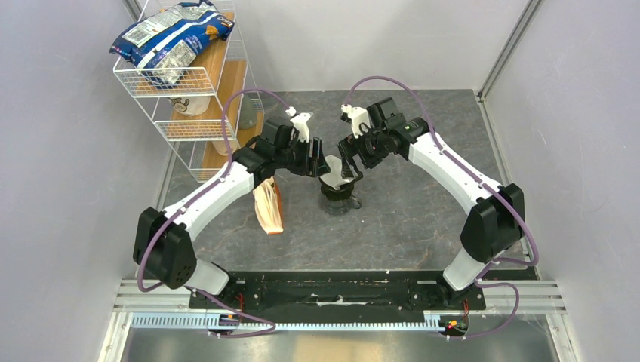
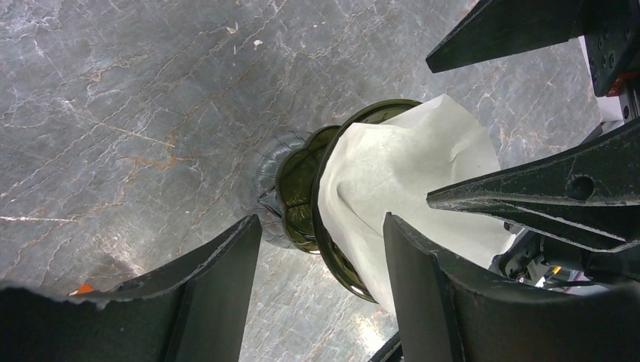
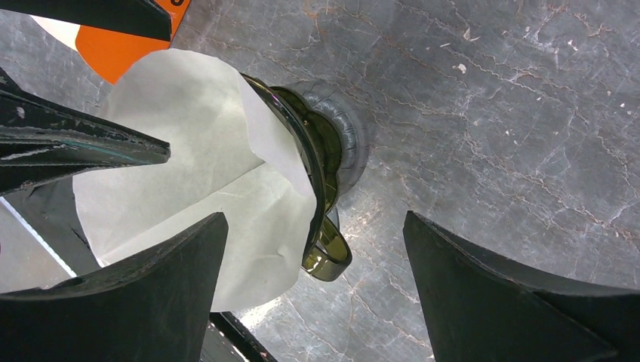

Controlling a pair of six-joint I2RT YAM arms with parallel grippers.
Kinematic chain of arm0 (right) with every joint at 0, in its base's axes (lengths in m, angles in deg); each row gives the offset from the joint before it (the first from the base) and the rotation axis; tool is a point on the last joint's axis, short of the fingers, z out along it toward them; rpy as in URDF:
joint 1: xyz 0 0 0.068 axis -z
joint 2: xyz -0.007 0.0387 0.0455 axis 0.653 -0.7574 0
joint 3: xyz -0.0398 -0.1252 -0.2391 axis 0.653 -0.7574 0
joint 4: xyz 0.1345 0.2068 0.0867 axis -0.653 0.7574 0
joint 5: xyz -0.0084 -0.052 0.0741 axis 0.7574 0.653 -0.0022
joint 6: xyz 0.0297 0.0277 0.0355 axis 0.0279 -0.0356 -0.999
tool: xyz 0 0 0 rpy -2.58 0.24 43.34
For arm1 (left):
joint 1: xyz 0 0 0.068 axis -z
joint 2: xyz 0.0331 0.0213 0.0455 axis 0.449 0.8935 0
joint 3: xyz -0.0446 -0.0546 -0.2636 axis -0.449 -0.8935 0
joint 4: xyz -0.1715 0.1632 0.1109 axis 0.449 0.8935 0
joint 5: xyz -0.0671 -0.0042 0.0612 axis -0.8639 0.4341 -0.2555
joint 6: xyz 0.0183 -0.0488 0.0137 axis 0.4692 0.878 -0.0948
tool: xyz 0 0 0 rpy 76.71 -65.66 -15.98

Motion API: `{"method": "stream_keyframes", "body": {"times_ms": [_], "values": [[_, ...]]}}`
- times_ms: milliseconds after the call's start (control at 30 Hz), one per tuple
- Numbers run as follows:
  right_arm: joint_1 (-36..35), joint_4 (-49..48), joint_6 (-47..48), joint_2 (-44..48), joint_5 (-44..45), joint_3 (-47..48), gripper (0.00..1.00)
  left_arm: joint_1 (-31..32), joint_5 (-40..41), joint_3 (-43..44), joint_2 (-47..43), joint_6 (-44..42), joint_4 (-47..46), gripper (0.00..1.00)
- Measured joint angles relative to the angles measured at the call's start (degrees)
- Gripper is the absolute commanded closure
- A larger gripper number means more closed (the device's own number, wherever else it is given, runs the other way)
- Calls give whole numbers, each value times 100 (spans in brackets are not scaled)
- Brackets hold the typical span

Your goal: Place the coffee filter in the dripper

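Two robot arms met over a dark green dripper (image 2: 300, 188), which stood on a glass cup (image 1: 341, 204) on a grey marbled table (image 2: 113, 113). A white coffee filter (image 2: 392, 173) sat inside the dripper, straight ahead of both sets of fingertips, its paper rising well above the rim. The left gripper (image 2: 321, 220) was released, its jaws spread, the dripper's rim showing in the gap between them. The right gripper (image 3: 315, 217) faced it from the far side, also released and spread wide. One of its fingers was close to the paper; contact could not be told. A tan, orange-edged packet (image 1: 269, 207) sat near the left gripper, beneath its arm.
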Motion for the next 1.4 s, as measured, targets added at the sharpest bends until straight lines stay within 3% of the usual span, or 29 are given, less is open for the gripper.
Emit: {"method": "stream_keyframes", "body": {"times_ms": [233, 367, 533, 700, 967, 1167, 1400], "values": [[0, 7, 35, 85, 2, 55, 3, 0, 4, 61, -111, -83, 61, 21], [0, -55, 31, 256, 2, 68, 3, 0, 9, 310, -201, -107, 225, 11], [2, -245, -11, 627, 15, 129, 3, -2, 63, 741, -492, -317, 522, 8], [9, -468, -133, 1156, 131, 164, 3, -85, 214, 1681, -651, -656, 1217, 7], [367, -717, -518, 2153, 614, -92, 3, -756, 328, 3462, -286, -1327, 3005, 5], [918, -715, -732, 2868, 1034, -1016, 3, -839, 627, 2966, -210, -1707, 3799, 5], [1147, -588, -774, 2999, 1182, -1674, 3, -839, 1180, 2022, -245, -1786, 3812, 4]]}}
